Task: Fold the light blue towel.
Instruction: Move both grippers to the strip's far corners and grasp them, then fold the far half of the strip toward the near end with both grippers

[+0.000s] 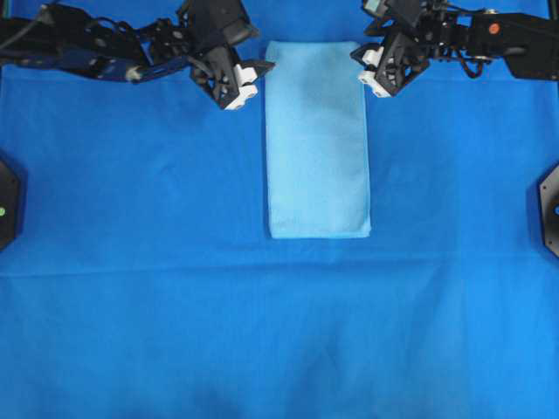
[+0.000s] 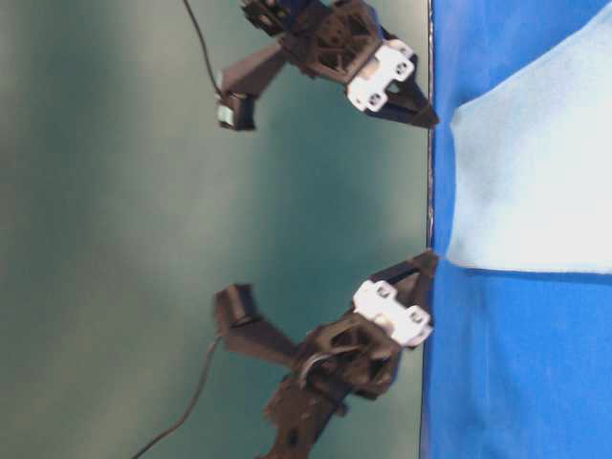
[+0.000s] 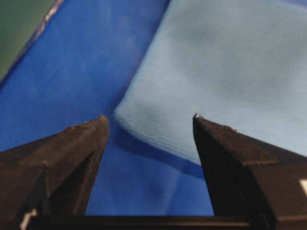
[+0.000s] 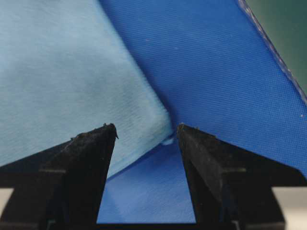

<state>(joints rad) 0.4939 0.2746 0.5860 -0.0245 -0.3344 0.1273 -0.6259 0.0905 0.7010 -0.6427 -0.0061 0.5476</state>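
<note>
Light blue towel (image 1: 317, 140) lying flat on royal-blue cloth (image 1: 131, 262), folded into narrow rectangle, long axis running top to bottom in overhead view, top edge near cloth's far edge. Left gripper (image 1: 248, 80) hovering just beside towel's top-left corner, jaws spread wide, gripping nothing. Right gripper (image 1: 367, 72) hovering just beside top-right corner, jaws also spread, empty. Wrist views: each towel corner sitting between the fingertips (image 3: 100, 125), contact unclear.

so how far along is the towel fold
One fold looks done: the light blue towel lies as a long doubled strip on the blue cloth. In hand: the left hand and right hand, both open, sit beside its far corners, holding nothing. Left: grip and fold again.
</note>
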